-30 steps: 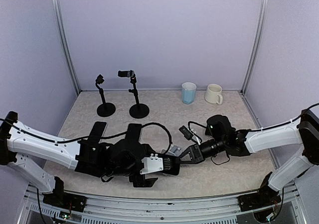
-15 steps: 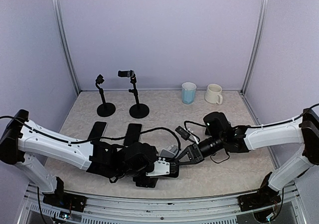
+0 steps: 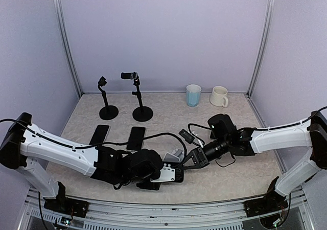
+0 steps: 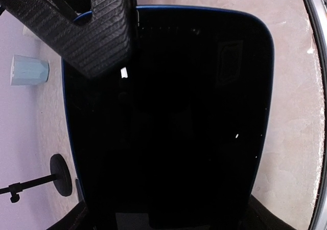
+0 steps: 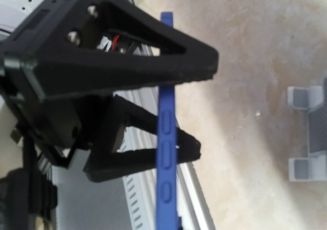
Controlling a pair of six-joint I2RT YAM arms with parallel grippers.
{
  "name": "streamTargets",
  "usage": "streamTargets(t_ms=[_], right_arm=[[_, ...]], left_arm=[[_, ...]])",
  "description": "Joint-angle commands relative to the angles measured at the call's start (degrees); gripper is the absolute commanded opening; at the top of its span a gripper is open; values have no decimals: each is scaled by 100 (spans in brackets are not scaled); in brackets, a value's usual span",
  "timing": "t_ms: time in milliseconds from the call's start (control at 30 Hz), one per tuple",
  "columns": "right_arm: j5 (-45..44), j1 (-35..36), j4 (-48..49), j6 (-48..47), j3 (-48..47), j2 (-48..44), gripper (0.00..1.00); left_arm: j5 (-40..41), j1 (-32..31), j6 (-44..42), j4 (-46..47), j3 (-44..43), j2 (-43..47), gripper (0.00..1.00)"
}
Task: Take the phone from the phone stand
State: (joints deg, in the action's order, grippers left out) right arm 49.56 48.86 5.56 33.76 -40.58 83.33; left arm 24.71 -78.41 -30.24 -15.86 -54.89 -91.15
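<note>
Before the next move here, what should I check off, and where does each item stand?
1. Phone off the grey phone stand: ok, it hangs apart from the stand in the right wrist view.
2. Right hand gripping the phone: ok, its ribbed finger lies over the phone's top corner.
3. Left hand around the phone: ok, one finger on each side.
4. Left hand's fingers touching the phone: cannot tell.
5. Nearest spare phone out of the way: ok, flat on the table beyond the left arm.
</note>
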Motion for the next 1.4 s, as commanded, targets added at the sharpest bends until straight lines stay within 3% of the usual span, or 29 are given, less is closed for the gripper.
streamTargets(t_ms=[0, 200, 333, 733, 1367], right_arm=[[266, 49, 324, -21, -168, -186, 1], [45, -105, 263, -58, -142, -413, 56], [-161, -427, 261, -19, -21, -743, 68], [-1256, -565, 881, 311, 696, -783, 65], [-2082, 194, 2071, 745, 552, 1067, 55]], left_arm=[[427, -16, 269, 344, -150, -24, 57], [473, -14, 564, 643, 58, 343, 49], [313, 87, 1005, 660, 217, 635, 47], [134, 559, 2229, 1064, 837, 1631, 45], [368, 870, 2665, 1445, 1390, 2470, 45]])
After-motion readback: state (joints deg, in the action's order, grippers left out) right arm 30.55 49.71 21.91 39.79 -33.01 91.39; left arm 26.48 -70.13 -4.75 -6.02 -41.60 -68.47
